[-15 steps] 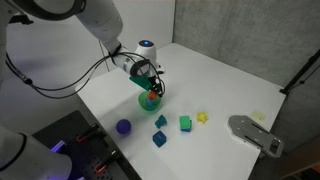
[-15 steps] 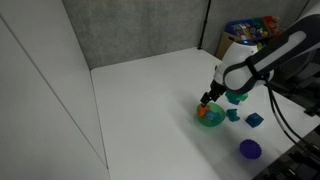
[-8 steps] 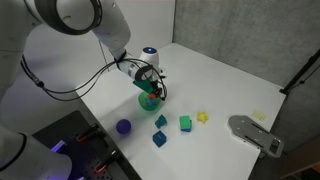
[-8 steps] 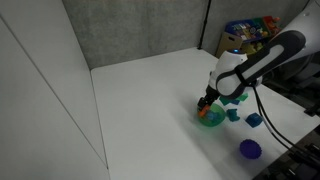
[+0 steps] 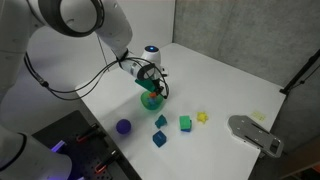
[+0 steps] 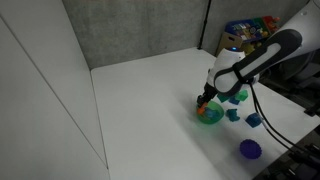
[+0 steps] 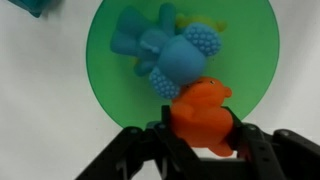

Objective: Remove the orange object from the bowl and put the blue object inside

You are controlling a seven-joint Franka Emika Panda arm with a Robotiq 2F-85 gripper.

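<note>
In the wrist view the orange object [image 7: 200, 118] sits at the near rim of the green bowl [image 7: 115, 90], with my gripper [image 7: 199, 138] shut on it, a black finger pressed against each side. A light blue bumpy toy [image 7: 165, 55] lies in the middle of the bowl. In both exterior views my gripper [image 5: 153, 93] [image 6: 205, 101] reaches down into the bowl [image 5: 150, 101] [image 6: 211, 116]. The blue object, a dark blue-purple ball [image 5: 123, 126] [image 6: 249, 149], rests on the white table apart from the bowl.
Two teal blocks [image 5: 161, 121] [image 5: 159, 139], a green cube [image 5: 185, 123] and a small yellow piece [image 5: 202, 117] lie on the table beside the bowl. A grey device [image 5: 255, 133] lies at the table's right edge. A teal corner [image 7: 35, 6] shows in the wrist view.
The jaws have gone from open to shut on the orange object in the bowl. The arm has moved down and a little sideways.
</note>
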